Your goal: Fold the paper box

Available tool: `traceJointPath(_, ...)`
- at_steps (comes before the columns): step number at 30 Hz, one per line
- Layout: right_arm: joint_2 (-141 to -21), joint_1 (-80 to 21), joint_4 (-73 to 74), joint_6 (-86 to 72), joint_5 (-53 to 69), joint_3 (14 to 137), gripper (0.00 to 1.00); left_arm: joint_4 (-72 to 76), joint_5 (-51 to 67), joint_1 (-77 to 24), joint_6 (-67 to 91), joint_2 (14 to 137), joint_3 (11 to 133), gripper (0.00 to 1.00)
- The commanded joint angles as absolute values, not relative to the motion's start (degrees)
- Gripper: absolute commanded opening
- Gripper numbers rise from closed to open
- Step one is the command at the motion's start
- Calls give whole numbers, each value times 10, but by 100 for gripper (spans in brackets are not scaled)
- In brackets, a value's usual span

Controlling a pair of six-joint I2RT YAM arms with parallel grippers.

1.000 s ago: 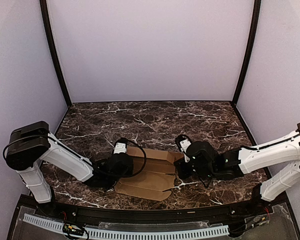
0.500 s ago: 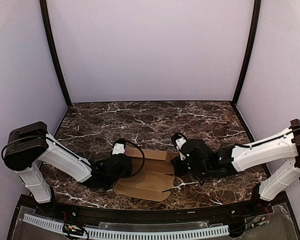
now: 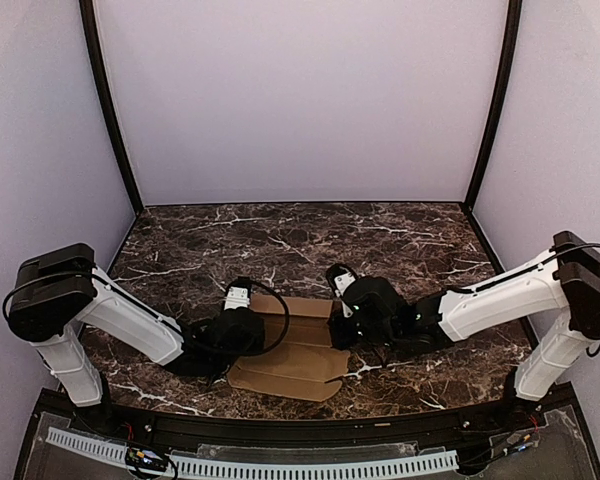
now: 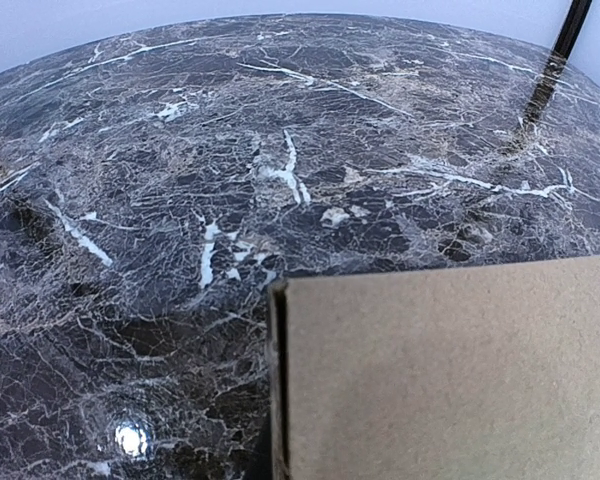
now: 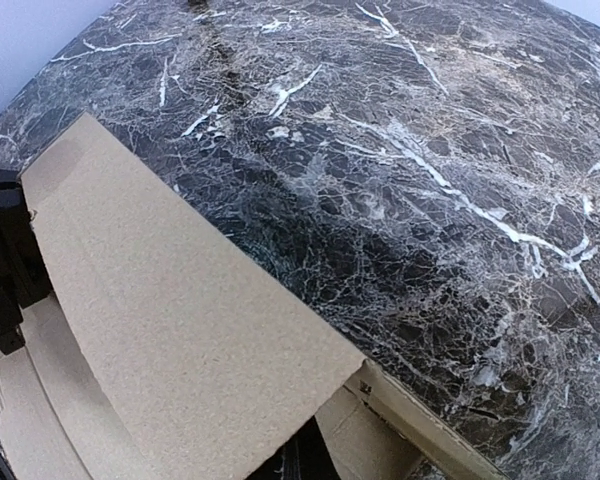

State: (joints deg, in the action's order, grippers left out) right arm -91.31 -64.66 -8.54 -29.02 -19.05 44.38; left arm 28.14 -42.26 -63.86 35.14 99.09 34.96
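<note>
Light, stiff box [image 3: 300, 360], creases easily; I'd take its flap edges. Whether my left gripper [image 3: 248, 330] and right gripper [image 3: 340, 325] pinch it (jaws hidden) I cannot tell.

Soft, even light fills the enclosure in the top view, washing the pale walls [image 3: 300, 100] bright while the dark marble tabletop [image 3: 400, 240] stays dim, with only faint shadows under the arms. In the left wrist view a small white glare spot [image 4: 130, 437] shines on the polished stone, and the horizon bows with wide-lens distortion. In the right wrist view the paper box [image 5: 180, 330] throws a soft shadow along its raised edge.
</note>
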Motion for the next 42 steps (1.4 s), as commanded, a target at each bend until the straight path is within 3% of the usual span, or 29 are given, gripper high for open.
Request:
traceJointPath(1,-925,-643,-146,-302,-182,455,0,234,-358,-646,356,992,349,1)
traceJointPath(10,-909,-642,-224,-333,-148,417,0,226,-295,-646,416,974,342,1)
traceJointPath(21,-799,-644,-165,-325,-129,370,0,212,-335,-642,423,945,330,1)
traceJointPath(28,-709,-649,-144,-311,-99,319,0,264,-296,-609,448,909,290,1)
traceJointPath(35,-591,-659,-227,-289,-41,227,0,321,-232,-577,470,862,245,1)
traceJointPath(42,-573,-668,-301,-283,-29,186,0,380,-172,-562,516,836,211,1)
